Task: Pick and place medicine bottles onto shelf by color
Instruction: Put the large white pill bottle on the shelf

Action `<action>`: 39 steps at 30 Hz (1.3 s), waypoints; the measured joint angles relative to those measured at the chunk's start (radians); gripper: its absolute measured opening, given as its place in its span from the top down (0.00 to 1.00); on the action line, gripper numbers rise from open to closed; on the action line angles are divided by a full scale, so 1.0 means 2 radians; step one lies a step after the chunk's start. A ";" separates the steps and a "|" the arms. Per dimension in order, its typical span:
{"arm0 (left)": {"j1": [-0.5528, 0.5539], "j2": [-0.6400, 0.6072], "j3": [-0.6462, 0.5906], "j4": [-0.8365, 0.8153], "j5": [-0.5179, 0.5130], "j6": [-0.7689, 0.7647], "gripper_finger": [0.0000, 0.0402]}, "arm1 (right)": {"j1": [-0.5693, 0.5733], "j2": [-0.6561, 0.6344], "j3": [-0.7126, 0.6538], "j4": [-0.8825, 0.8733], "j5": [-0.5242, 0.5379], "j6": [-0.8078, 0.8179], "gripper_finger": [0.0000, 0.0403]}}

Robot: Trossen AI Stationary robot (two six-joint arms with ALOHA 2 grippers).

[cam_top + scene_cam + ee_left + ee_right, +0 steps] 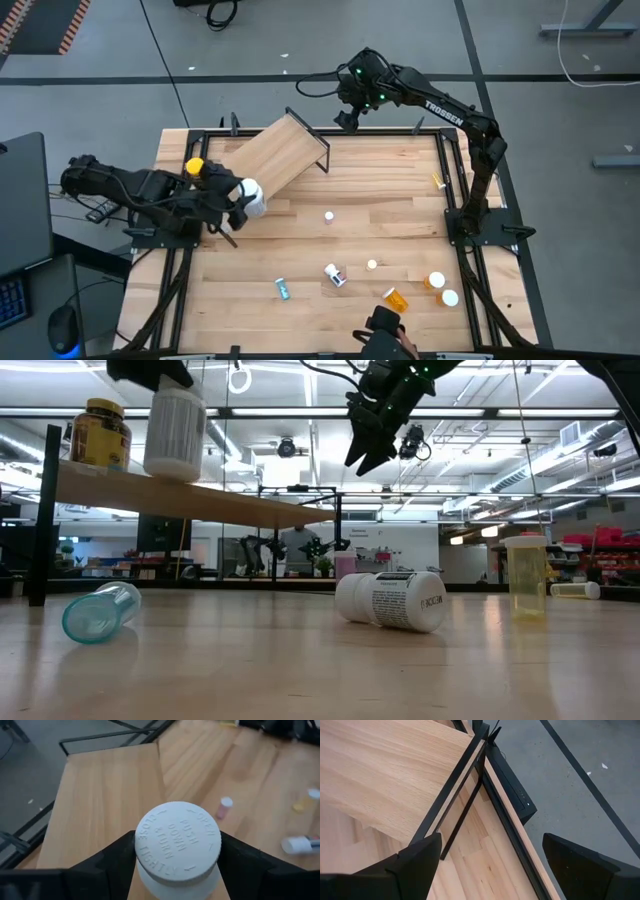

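Observation:
The shelf (280,150), a light plywood board on a thin black frame, stands at the table's far left. An amber jar with a yellow lid (195,167) stands on it, also seen in the low view (100,432). My left gripper (240,197) is shut on a white bottle (173,435) at the shelf's near corner. I cannot tell whether the bottle's base touches the board (200,498). My right gripper (347,118) hangs open above the shelf's far end (470,750), with nothing between its fingers. My left gripper pinches the white bottle between its two fingers (115,862), at the sides of its white cap (177,842). The fingers come slanting down from the table's left. The bottle stays upright, cap up, over the shelf board.
Loose bottles lie on the near half of the table: a teal vial (283,289), a white bottle on its side (335,275), orange vials (396,297) at the near right, and small white ones (329,215). A dark object (385,325) sits at the near edge.

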 joint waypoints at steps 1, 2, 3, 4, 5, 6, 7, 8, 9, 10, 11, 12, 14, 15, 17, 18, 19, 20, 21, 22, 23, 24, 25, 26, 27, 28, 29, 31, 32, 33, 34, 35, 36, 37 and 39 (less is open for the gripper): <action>-0.005 0.004 0.012 -0.013 0.000 -0.001 0.39 | 0.000 0.000 0.000 0.000 0.000 0.000 0.12; -0.011 0.007 0.023 -0.031 -0.001 -0.005 0.39 | 0.000 0.000 0.000 0.000 0.000 0.000 0.12; -0.017 0.011 0.034 -0.053 -0.002 -0.010 0.39 | 0.000 0.000 0.000 0.000 0.000 0.000 0.12; -0.022 0.016 0.045 -0.073 -0.004 -0.017 0.39 | 0.000 0.000 0.000 0.000 0.000 0.000 0.12; -0.027 0.021 0.055 -0.090 -0.005 -0.024 0.39 | 0.000 0.000 0.000 0.000 0.000 0.000 0.12; -0.031 0.027 0.063 -0.111 -0.004 -0.034 0.39 | 0.000 0.000 0.000 0.000 0.000 0.000 0.12; -0.034 0.032 0.071 -0.131 -0.004 -0.046 0.39 | 0.000 0.000 0.000 0.000 0.000 0.000 0.12; -0.036 0.036 0.079 -0.148 -0.005 -0.058 0.39 | 0.000 0.000 0.000 0.000 0.000 0.000 0.12; -0.038 0.039 0.086 -0.161 -0.005 -0.069 0.39 | 0.000 0.000 0.000 0.000 0.000 0.000 0.12; -0.039 0.041 0.089 -0.172 -0.007 -0.080 0.39 | 0.000 0.000 0.000 0.000 0.000 0.000 0.12; -0.040 0.044 0.092 -0.180 -0.009 -0.087 0.39 | 0.000 0.000 0.000 0.000 0.000 0.000 0.12; -0.042 0.046 0.093 -0.183 -0.011 -0.095 0.39 | 0.000 0.000 0.000 0.000 0.000 0.000 0.12; -0.046 0.048 0.093 -0.192 -0.010 -0.108 0.39 | 0.000 0.000 0.000 0.000 0.000 0.000 0.12; -0.050 0.048 0.093 -0.200 -0.010 -0.114 0.39 | 0.000 0.000 0.000 0.000 0.000 0.000 0.12; -0.058 0.049 0.093 -0.217 -0.011 -0.136 0.39 | 0.000 0.000 0.000 0.000 0.000 0.000 0.12; -0.062 0.050 0.092 -0.229 -0.009 -0.148 0.39 | 0.000 0.000 0.000 -0.001 0.000 0.000 0.12; -0.068 0.050 0.092 -0.237 -0.007 -0.161 0.39 | 0.000 0.000 0.000 -0.001 0.000 0.000 0.12; -0.073 0.050 0.092 -0.240 -0.008 -0.169 0.39 | 0.000 0.000 0.000 -0.001 0.000 0.000 0.12; -0.078 0.049 0.092 -0.241 -0.008 -0.175 0.38 | 0.000 0.000 0.000 -0.001 0.000 0.000 0.12; -0.082 0.050 0.092 -0.241 -0.008 -0.178 0.38 | 0.000 0.000 0.000 -0.001 0.000 0.000 0.12; -0.086 0.050 0.092 -0.241 -0.008 -0.181 0.38 | 0.000 0.000 0.000 -0.001 0.000 0.000 0.12; -0.089 0.050 0.092 -0.241 -0.008 -0.183 0.38 | 0.000 0.000 0.000 -0.001 0.000 0.000 0.12; -0.092 0.050 0.092 -0.241 -0.008 -0.184 0.38 | 0.000 0.000 0.000 -0.001 0.000 0.001 0.12; -0.094 0.050 0.092 -0.241 -0.008 -0.185 0.38 | 0.000 0.000 0.000 -0.001 0.000 0.002 0.12; -0.096 0.050 0.092 -0.241 -0.008 -0.186 0.38 | 0.000 0.000 0.000 -0.001 0.000 0.002 0.12; -0.096 0.050 0.092 -0.241 -0.008 -0.186 0.38 | 0.000 0.000 0.000 -0.001 0.000 0.003 0.12; -0.096 0.050 0.092 -0.241 -0.008 -0.186 0.37 | 0.000 0.000 0.000 -0.001 0.000 0.004 0.12; -0.096 0.050 0.092 -0.241 -0.007 -0.186 0.35 | 0.000 0.000 0.000 -0.001 0.000 0.004 0.12; -0.096 0.050 0.092 -0.242 -0.006 -0.186 0.35 | 0.000 0.000 0.000 -0.002 0.000 0.004 0.12; -0.096 0.050 0.092 -0.243 -0.006 -0.186 0.34 | 0.000 0.000 0.000 -0.002 0.000 0.004 0.12; -0.096 0.050 0.092 -0.246 -0.006 -0.186 0.33 | 0.000 0.000 0.000 -0.002 0.000 0.004 0.12; -0.096 0.050 0.092 -0.249 -0.006 -0.186 0.33 | 0.000 0.000 0.000 -0.003 0.000 0.004 0.12; -0.096 0.050 0.092 -0.252 -0.006 -0.186 0.32 | 0.000 0.000 0.000 -0.003 0.000 0.004 0.12; -0.096 0.050 0.092 -0.255 -0.006 -0.189 0.32 | 0.000 0.000 0.000 -0.003 0.000 0.004 0.12; -0.096 0.050 0.092 -0.264 -0.006 -0.198 0.32 | 0.000 0.000 0.000 -0.003 0.000 0.004 0.12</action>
